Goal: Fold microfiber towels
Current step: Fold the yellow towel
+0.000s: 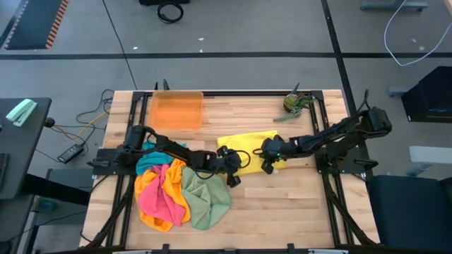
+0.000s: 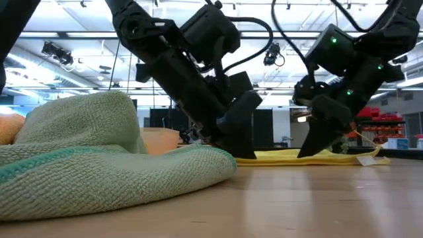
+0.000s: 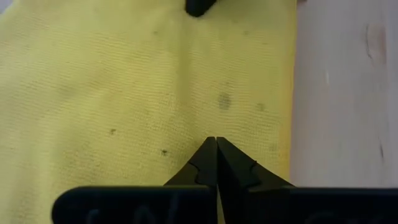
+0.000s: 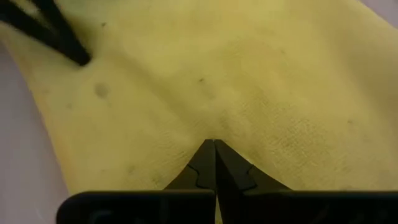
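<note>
A yellow towel (image 1: 247, 143) lies flat at mid-table as a wide rectangle, its white tag (image 2: 365, 160) at the right end. My left gripper (image 1: 234, 171) and right gripper (image 1: 268, 166) are both shut and slant down toward each other. Their tips stand on the towel a little in from its near edge (image 3: 291, 124). A loose pile lies at the near left: a teal towel (image 1: 152, 156), an orange towel (image 1: 147, 185), a pink towel (image 1: 164, 199) and a green towel (image 1: 206, 199). My left gripper sets its shut fingertips (image 3: 216, 142) on the yellow towel's top face (image 3: 214, 118), slanting down from the table's left. The towel lies flat on the table. Whether any cloth is nipped between the tips, I cannot tell. My right gripper sets its shut fingertips (image 4: 214, 144) on the towel's top face (image 4: 214, 121), slanting down from the table's right. Faint puckers in the cloth run toward the tips. Whether cloth is nipped between them, I cannot tell.
A translucent orange tray (image 1: 176, 109) stands at the far left. A small greenish object (image 1: 295, 104) sits at the far right. The green towel (image 2: 99, 165) bulks up close to my left gripper. Bare wood shows along the near right (image 1: 282, 212).
</note>
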### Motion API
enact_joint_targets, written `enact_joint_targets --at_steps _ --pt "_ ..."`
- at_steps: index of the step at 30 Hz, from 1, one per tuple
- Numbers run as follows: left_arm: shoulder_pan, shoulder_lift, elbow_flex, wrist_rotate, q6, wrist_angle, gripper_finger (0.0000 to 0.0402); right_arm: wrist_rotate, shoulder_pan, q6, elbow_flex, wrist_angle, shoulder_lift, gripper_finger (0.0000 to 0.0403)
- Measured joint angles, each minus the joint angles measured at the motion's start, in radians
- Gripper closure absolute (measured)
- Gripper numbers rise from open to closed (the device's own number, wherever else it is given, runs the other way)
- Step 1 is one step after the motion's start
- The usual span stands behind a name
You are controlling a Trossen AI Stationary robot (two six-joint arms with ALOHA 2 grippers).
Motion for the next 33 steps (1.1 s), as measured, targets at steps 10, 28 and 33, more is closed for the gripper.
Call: enact_joint_targets --at_steps 10,28,33 --pt "0.054 -0.002 0.0 0.009 0.022 -0.007 0.0397 -0.005 0.18 0.161 -0.006 -0.04 -0.055 0.04" --pt "0.05 -0.038 -0.002 0.025 0.099 0.011 0.0397 0.036 0.083 0.028 -0.007 -0.189 -0.253 0.04" --pt "0.053 -0.026 -0.002 0.03 0.099 -0.024 0.0392 0.039 0.046 0.022 -0.007 -0.199 -0.148 0.04"
